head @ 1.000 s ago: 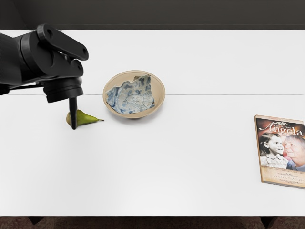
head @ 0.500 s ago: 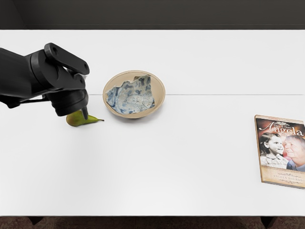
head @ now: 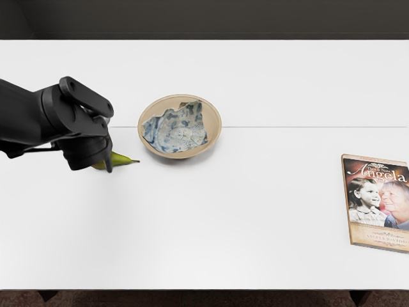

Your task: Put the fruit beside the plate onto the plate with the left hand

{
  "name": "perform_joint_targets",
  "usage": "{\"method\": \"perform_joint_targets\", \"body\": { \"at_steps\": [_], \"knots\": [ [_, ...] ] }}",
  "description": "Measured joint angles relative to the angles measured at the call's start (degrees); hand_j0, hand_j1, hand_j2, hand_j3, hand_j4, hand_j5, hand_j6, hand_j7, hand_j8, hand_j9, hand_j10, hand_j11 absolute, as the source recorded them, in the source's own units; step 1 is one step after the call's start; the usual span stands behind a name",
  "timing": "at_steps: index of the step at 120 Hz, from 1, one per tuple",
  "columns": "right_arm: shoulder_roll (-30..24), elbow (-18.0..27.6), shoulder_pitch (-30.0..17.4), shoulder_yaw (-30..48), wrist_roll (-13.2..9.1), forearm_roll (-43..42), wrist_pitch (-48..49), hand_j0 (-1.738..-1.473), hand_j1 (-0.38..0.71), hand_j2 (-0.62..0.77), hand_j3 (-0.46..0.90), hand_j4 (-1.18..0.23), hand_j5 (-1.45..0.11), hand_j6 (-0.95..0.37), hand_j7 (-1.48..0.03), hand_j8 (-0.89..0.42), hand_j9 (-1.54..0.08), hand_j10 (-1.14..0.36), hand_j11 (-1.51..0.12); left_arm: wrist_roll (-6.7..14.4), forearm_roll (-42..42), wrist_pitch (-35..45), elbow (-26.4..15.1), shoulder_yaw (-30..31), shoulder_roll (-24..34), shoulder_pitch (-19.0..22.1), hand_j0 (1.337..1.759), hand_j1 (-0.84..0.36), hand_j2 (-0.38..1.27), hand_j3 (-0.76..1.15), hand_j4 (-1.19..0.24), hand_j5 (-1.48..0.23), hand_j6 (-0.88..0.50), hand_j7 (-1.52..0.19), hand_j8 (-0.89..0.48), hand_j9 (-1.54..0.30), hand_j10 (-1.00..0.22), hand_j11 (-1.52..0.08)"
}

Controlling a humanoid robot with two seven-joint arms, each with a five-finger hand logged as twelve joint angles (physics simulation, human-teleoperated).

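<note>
A green pear point(head: 121, 158) lies on the white table just left of the plate, its stem pointing right. My left hand point(head: 96, 153) is down over the pear's fat end and hides most of it; only the narrow end and stem show. The black left arm point(head: 32, 118) comes in from the left edge. The plate point(head: 148, 115) is a tan shallow dish with a blue and white pattern inside, and nothing lies on it. The right arm is out of view.
A book point(head: 377, 201) with a photo cover lies near the right edge of the table. The white table top point(head: 243, 211) stretches wide between the plate and the book.
My left hand has dropped lower and a little left, from above the pear down onto it. The pear has stayed where it was.
</note>
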Motion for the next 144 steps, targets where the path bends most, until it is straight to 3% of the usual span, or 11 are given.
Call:
{"method": "perform_joint_targets", "body": {
  "at_steps": [41, 71, 101, 144],
  "knots": [
    [0.0, 0.0, 0.0, 0.0, 0.0, 0.01, 0.0, -1.658, -0.35, 0.0, 0.0, 0.0, 0.0, 0.0, 0.0, 0.0, 0.0, 0.0, 0.0, -1.61, -0.32, -0.05, -1.5, 0.65, 0.0, 1.35, 1.658, 0.24, 0.02, 0.0, -0.09, -0.12, -0.09, -0.12, -0.09, -0.12, -0.09, -0.12],
    [0.0, 0.0, 0.0, 0.0, 0.0, -0.01, 0.0, -1.658, -0.35, 0.0, 0.0, 0.0, 0.0, 0.0, 0.0, 0.0, 0.0, 0.0, 0.0, -2.04, -0.14, 0.07, 1.6, 3.51, 0.0, 4.7, 1.658, 0.19, 0.03, 0.0, -0.13, -0.17, -0.13, -0.17, -0.13, -0.17, -0.13, -0.17],
    [0.0, 0.01, 0.0, 0.0, 0.0, -0.01, 0.0, -1.658, -0.35, 0.0, 0.0, 0.0, 0.0, 0.0, 0.0, 0.0, 0.0, 0.0, 0.0, -1.99, 0.3, 0.34, 0.08, 2.42, 0.0, 2.06, 1.658, 0.14, 0.04, 0.0, -0.18, -0.23, -0.18, -0.23, -0.18, -0.23, -0.18, -0.23],
    [0.0, 0.0, 0.0, 0.0, 0.0, 0.0, 0.0, -1.658, -0.35, 0.0, 0.0, 0.0, 0.0, 0.0, 0.0, 0.0, 0.0, 0.0, 0.0, -1.68, 0.31, 3.79, -1.71, 1.67, 0.0, 3.34, 1.658, 0.09, 0.04, 0.0, -0.22, -0.29, -0.22, -0.29, -0.22, -0.29, -0.22, -0.29]
  ]
}}
